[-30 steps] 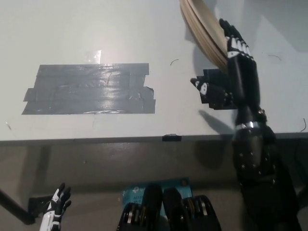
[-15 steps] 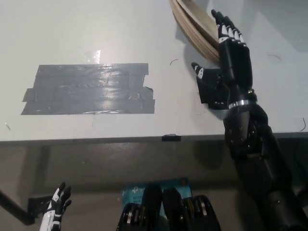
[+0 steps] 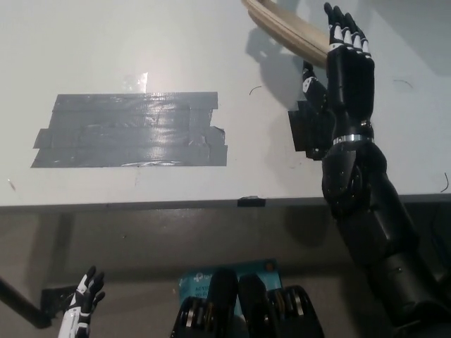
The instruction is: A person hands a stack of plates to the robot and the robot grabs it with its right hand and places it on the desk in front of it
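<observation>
Tan, thin-edged and tilted, the stack of plates [image 3: 285, 29] enters at the top edge of the frame, right of centre, hanging above the pale table [image 3: 127, 49] rather than resting on it; its dark shadow falls on the surface just below. No person is visible here, so whoever offers the stack is out of frame. The black right hand [image 3: 338, 74] is raised at the upper right, fingers extended upward along the stack's near edge and the thumb spread below it. It looks open and set to receive, not yet clamped on the plates, though actual contact at the fingertips cannot be made out. The palm faces the stack, likely so the fingers can close over the rim once the plates slide in. The black forearm runs down to the lower right corner, crossing the table's front edge.

A broad patch of grey tape [image 3: 130, 130] lies flat on the table at centre left, well apart from the handover; it may mark where the stack belongs. The white left hand [image 3: 81, 303] rests at the lower left, below the table's edge, its fingers apart and holding nothing, clear of the exchange.
</observation>
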Robot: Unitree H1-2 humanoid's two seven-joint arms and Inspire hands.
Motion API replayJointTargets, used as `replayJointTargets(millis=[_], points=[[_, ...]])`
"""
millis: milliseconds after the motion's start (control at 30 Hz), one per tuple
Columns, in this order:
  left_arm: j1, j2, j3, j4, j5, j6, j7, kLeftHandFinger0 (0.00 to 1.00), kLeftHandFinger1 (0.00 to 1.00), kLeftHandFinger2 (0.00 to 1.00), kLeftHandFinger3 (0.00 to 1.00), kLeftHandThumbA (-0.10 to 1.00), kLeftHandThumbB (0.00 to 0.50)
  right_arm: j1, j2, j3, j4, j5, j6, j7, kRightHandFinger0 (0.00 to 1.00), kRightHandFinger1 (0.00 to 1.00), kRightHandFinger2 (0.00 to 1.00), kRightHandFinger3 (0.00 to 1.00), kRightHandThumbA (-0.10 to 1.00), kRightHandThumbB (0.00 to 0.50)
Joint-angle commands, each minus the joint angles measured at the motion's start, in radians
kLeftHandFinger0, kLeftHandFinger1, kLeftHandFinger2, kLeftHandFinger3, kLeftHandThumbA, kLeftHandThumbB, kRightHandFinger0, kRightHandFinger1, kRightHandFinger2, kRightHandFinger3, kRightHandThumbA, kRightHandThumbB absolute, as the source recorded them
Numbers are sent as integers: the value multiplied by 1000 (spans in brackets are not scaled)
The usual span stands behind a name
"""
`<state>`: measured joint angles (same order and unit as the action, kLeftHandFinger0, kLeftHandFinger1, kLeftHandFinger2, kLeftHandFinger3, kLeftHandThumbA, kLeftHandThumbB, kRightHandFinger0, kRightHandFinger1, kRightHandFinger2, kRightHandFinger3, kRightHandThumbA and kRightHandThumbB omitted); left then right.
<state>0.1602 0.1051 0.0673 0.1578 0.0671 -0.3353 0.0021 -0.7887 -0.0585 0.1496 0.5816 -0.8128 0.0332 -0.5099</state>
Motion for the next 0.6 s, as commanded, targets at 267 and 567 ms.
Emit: replayJointTargets(millis=[267,567], points=[[-4,6,-1,-7,-9,-44,1,1000,1000,1000,1000,1000,279,-98,-51,35,-20,61,-126,-32,0,0,0,42,578,71],[-19,11,1,-2,-9,-44,1,1000,1000,1000,1000,1000,274,-102,-68,51,-35,69,-122,-28,0,0,98,67,604,59]])
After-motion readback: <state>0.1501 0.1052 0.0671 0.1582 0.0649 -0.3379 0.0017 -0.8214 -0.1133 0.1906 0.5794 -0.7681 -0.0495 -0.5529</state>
